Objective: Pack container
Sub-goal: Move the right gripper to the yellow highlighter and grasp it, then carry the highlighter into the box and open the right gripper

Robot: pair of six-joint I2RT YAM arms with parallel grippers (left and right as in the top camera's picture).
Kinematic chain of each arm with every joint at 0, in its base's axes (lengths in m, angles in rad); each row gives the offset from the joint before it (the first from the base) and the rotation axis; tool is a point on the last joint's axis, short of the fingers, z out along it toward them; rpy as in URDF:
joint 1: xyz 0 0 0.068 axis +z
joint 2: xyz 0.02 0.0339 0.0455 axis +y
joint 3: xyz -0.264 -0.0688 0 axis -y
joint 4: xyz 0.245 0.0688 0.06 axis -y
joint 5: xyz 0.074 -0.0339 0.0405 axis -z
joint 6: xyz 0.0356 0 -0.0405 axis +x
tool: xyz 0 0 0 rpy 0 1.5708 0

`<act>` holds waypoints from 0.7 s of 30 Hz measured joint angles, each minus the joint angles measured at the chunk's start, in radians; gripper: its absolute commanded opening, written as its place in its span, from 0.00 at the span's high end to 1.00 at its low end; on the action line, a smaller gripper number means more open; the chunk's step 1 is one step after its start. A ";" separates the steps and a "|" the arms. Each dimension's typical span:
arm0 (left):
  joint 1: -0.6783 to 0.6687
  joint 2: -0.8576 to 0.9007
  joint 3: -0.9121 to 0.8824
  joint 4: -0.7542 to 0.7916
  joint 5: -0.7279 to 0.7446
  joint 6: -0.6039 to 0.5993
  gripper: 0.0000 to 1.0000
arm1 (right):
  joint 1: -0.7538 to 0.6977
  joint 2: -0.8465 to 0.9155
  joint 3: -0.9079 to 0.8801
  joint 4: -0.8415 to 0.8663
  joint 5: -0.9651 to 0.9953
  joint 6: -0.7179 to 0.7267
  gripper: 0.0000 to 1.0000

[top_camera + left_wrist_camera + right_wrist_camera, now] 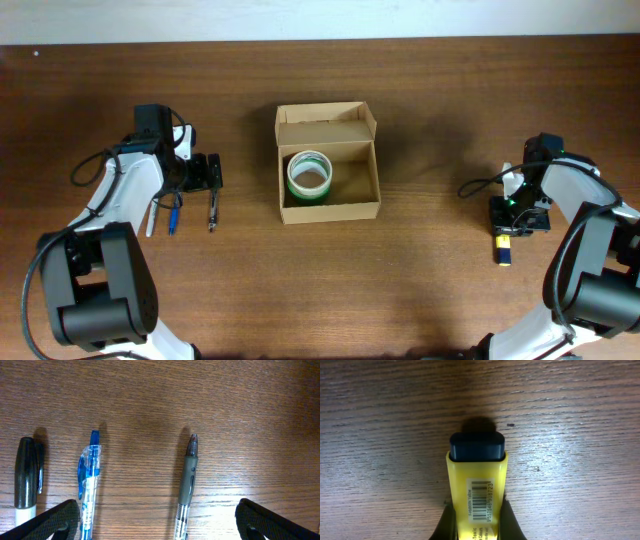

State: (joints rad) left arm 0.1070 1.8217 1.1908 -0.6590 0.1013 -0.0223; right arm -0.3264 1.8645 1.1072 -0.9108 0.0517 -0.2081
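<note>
The container is a tan cardboard box in the middle of the table, open, with its flap lid standing at the back. A green tape roll lies inside on the left. My left gripper is open, low over a grey pen that lies between its jaws. A blue pen lies by the left jaw. My right gripper is shut on a yellow highlighter with a dark cap, at table level far right of the box.
A black-capped marker lies left of the blue pen. In the overhead view the marker, blue pen and grey pen lie side by side, left of the box. Cables run along both arms.
</note>
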 measured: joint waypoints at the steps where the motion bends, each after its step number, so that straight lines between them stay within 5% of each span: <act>1: 0.000 0.000 0.000 0.000 0.000 0.000 0.01 | 0.000 0.000 0.002 -0.001 -0.002 0.006 0.96; 9: 0.000 0.000 0.000 0.000 0.000 0.000 0.01 | 0.064 0.055 0.168 -0.161 -0.185 0.029 0.96; 21: 0.000 0.000 0.000 0.000 0.000 0.000 0.01 | 0.442 0.066 1.091 -0.563 -0.351 -0.011 0.96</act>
State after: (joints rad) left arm 0.1070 1.8217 1.1908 -0.6590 0.1017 -0.0223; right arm 0.1158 1.9308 2.1983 -1.4742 -0.2993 -0.2192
